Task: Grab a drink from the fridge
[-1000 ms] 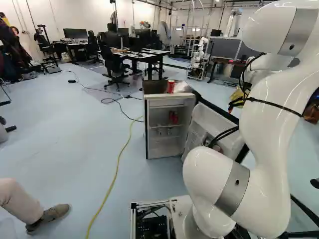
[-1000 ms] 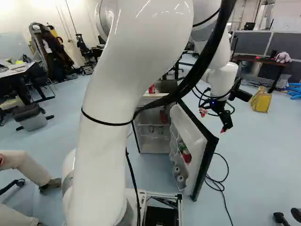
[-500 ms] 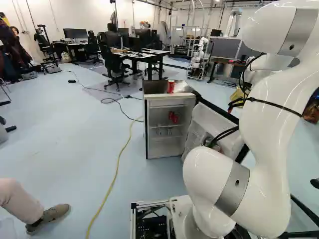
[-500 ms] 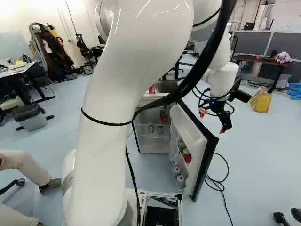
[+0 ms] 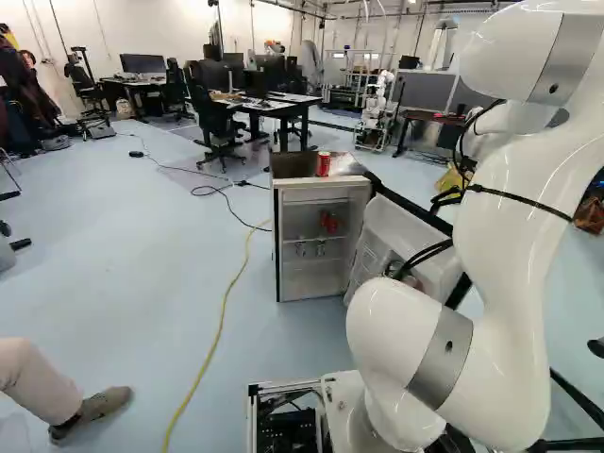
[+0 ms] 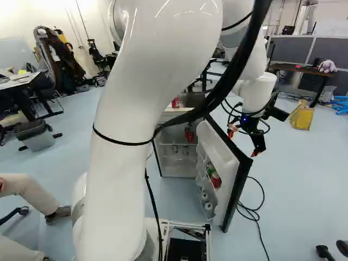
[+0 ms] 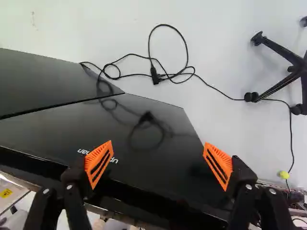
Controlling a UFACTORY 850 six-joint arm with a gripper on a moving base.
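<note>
Nudging the gripper (image 6: 243, 143) a touch closer to the fridge door (image 6: 220, 149), fingers wide apart! Spots red cans (image 5: 330, 225) on a shelf inside the fridge (image 5: 311, 278), another red can (image 5: 323, 164) on top.

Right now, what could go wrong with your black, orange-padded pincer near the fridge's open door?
My open pincer might bump the glossy black door, swinging it and rattling the red item on its white inner shelf. A hard jolt could topple the red metal can on top of the white-lined fridge.
</note>
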